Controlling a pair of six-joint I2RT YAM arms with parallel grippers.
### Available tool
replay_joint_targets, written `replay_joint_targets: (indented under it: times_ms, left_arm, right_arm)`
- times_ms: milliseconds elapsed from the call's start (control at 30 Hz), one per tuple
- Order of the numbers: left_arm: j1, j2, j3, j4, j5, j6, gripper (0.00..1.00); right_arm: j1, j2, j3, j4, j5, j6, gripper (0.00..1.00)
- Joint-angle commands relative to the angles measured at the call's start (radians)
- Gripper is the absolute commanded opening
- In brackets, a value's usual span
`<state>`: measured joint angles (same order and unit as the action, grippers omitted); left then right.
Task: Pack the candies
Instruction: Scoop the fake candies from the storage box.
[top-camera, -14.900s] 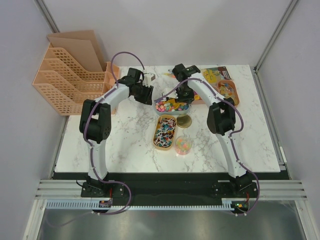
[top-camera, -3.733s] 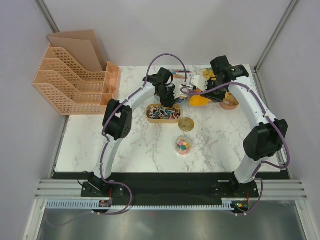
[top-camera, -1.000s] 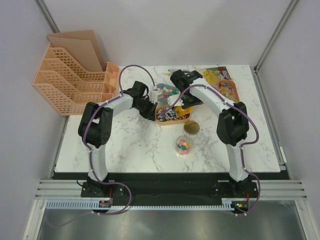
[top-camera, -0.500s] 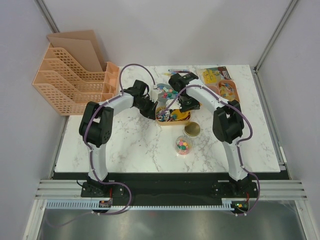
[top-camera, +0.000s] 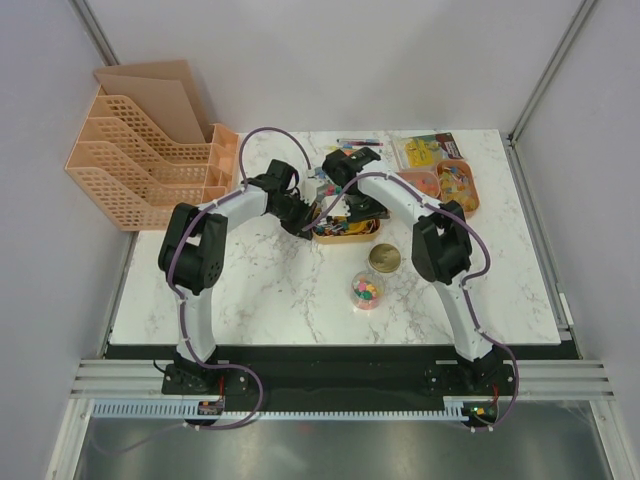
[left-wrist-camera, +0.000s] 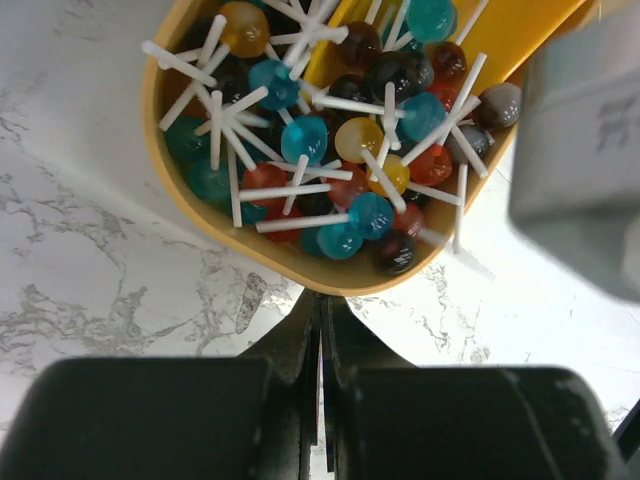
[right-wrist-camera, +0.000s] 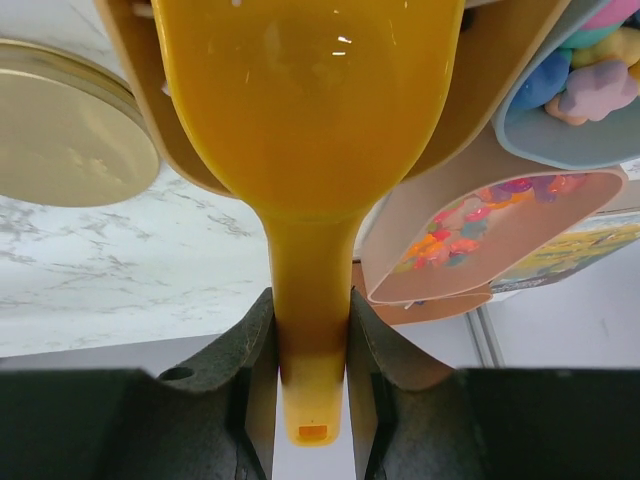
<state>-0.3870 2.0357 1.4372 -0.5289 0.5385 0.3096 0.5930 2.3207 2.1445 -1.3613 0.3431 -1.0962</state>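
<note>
1. Orange-yellow plastic scoop (right-wrist-camera: 305, 130) clamped at the handle by the right gripper (right-wrist-camera: 312, 335), with its bowl lying over the long tray (left-wrist-camera: 290, 270) of lollipops (left-wrist-camera: 303, 138). Load, if any, hidden in every view.
2. Jaws of the left gripper (left-wrist-camera: 321, 318) closed to a hairline at that tray's left end. Cannot tell whether the rim is actually pinched.
3. Loose candies (right-wrist-camera: 585, 85) heaped in a pale-blue bowl (right-wrist-camera: 560, 145) just behind the tray, more in a pink dish (right-wrist-camera: 400, 270) to the right, and a few in the small clear jar (top-camera: 367, 290) nearer the bases.
4. Probably a scooping pass: work the scoop into the lollipops, dig shallow and lift level, with the handle square in the jaws so it cannot roll.
5. For the pour, tip slowly over the jar's small mouth; spills likely otherwise.
6. Gold lid (right-wrist-camera: 60, 130) lying flat just beside the tray and near the jar, so in the carry path. Best passed high.
7. Lollipop sticks poking up, apt to snag the scoop's lip. Both wrists crowded over one spot, with little room to turn.
8. Pens (top-camera: 358, 142) and peach file racks (top-camera: 140, 160) well apart, no bother.
</note>
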Motion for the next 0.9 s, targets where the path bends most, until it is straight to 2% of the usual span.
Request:
replay_joint_targets:
  times_ms: [0,333,500,567,633,667,733,867]
  left_arm:
    - [-0.007,-0.02,-0.014,0.021,0.066,-0.033,0.02]
    - [-0.007,-0.026,-0.02,0.055,0.06,-0.075,0.02]
    - [-0.006,-0.042,-0.012,0.03,-0.003,-0.081,0.04]
    - [-0.003,-0.048,-0.003,0.0,-0.023,-0.079,0.15]
    - [0.007,-0.058,0.006,-0.031,-0.026,-0.049,0.41]
    - [0.008,-0.061,0.008,-0.057,-0.029,-0.04,0.46]
    - [0.011,-0.078,0.005,-0.077,-0.038,-0.026,0.54]
    - [0.025,-0.106,0.006,-0.111,-0.048,-0.012,0.55]
  right_arm:
    - [0.033,-0.018,-0.008,-0.098,0.013,0.087,0.0]
    - [0.028,0.012,0.026,-0.094,-0.038,0.122,0.0]
    - [-0.01,0.025,0.026,-0.082,-0.108,0.133,0.0]
    - [-0.033,0.026,0.02,-0.065,-0.147,0.131,0.01]
    - [-0.051,0.02,0.006,-0.042,-0.182,0.121,0.0]
    - [-0.056,0.01,-0.011,-0.018,-0.191,0.107,0.01]
    - [-0.065,-0.001,-0.034,0.013,-0.205,0.098,0.0]
    - [-0.076,-0.02,-0.063,0.071,-0.256,0.084,0.0]
